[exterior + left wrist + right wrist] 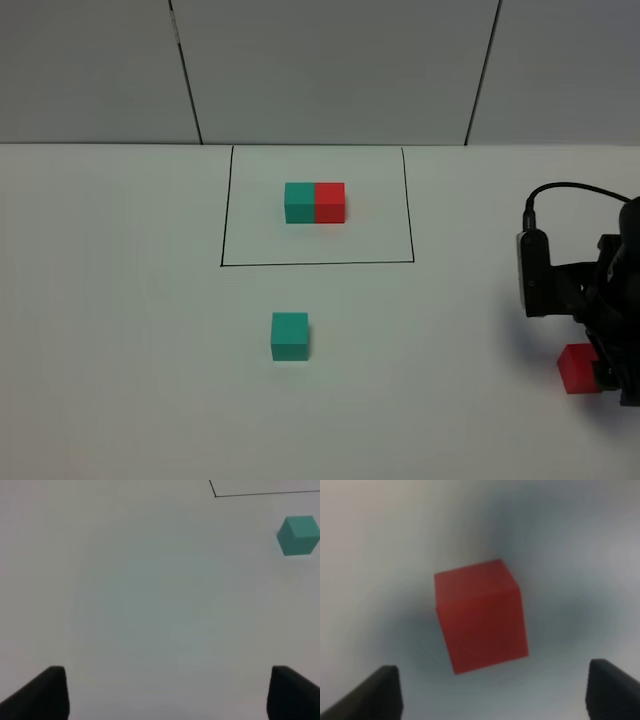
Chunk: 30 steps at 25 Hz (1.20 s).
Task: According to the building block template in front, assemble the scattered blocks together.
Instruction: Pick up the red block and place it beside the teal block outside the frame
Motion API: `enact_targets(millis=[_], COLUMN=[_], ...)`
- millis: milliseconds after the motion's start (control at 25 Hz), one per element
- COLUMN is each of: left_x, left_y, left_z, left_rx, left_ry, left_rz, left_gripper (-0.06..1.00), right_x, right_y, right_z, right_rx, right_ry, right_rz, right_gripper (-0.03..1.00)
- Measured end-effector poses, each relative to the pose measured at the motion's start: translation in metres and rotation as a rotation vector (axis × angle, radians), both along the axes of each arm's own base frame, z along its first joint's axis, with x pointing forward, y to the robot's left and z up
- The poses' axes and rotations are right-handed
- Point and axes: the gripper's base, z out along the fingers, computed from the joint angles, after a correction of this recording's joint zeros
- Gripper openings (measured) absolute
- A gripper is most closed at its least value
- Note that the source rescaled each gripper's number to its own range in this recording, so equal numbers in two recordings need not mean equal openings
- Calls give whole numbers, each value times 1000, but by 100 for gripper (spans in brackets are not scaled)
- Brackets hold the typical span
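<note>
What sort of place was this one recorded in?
Most likely a robotics lab test bench, not a home or workshop: a white table backed by plain grey wall panels, a drawn black rectangle framing a green-red block template, and just a green cube and a red cube as props.

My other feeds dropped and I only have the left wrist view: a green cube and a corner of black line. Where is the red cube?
Observer: The red cube sits at the far right of the high view, right of your green cube and a little nearer the camera.
Operator: Is it gripped?
Observer: No. In the right wrist view the right gripper is open, with its fingers clear of the cube on both sides.
Operator: What is inside the black line?
Observer: A green and red pair joined as one bar, green on the left, inside the black rectangle.
</note>
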Motion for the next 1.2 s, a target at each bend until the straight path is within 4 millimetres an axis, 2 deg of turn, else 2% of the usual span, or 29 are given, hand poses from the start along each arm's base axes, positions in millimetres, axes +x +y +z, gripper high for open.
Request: enact_targets(millis=[360, 560, 880, 1200], left_x=[0, 0, 0, 0], left_y=[0, 0, 0, 0], left_z=[0, 0, 0, 0], left_rx=[0, 0, 0, 0], left_ry=[0, 0, 0, 0], left_rz=[0, 0, 0, 0], left_gripper=[80, 80, 80, 80], right_x=[10, 12, 15, 19], right_y=[4, 1, -16, -16], right_z=[-31, -32, -34, -54], right_rx=[5, 0, -3, 28], right_ry=[93, 84, 87, 109], right_rz=[14, 16, 1, 10], right_gripper=[100, 100, 99, 96])
